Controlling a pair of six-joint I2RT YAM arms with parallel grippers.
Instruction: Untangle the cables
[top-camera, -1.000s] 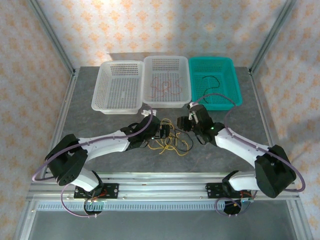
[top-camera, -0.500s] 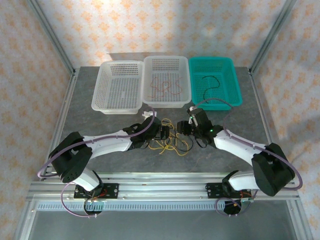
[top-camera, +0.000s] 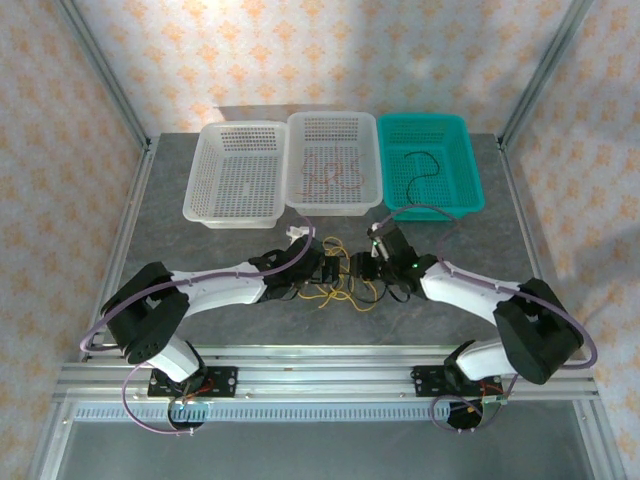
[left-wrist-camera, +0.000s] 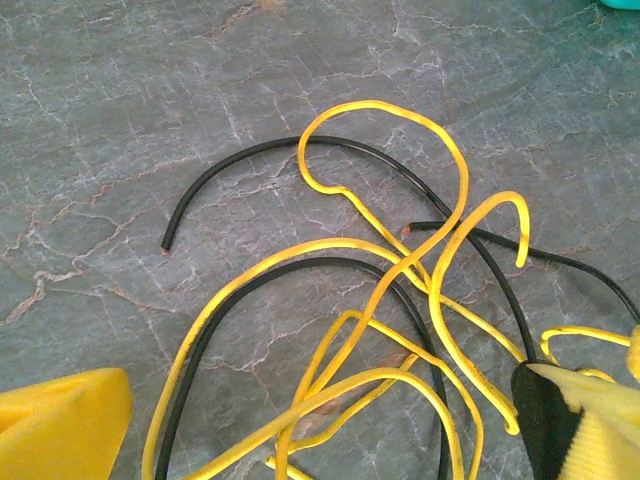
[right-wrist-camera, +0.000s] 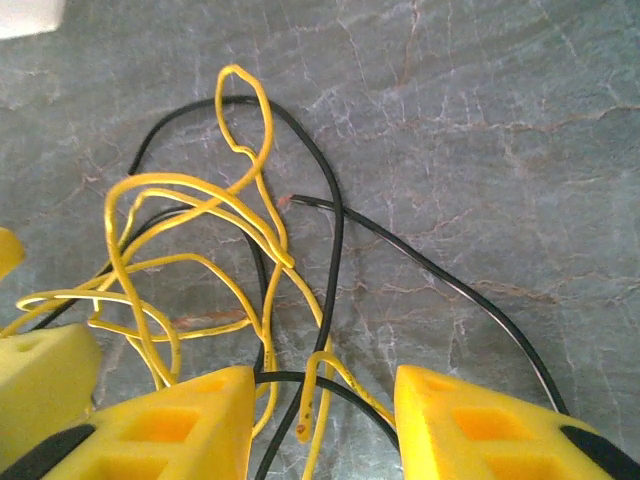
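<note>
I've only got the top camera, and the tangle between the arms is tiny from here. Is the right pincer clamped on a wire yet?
Observer: No. The right wrist view shows the right pincer open, with a yellow cable tip and a black cable between its fingers.
Operator: And the left?
Observer: The left pincer is wide open over the yellow loops, gripping nothing.
Operator: Any free ends?
Observer: One black tip lies loose, left of those loops in the left wrist view.
</note>
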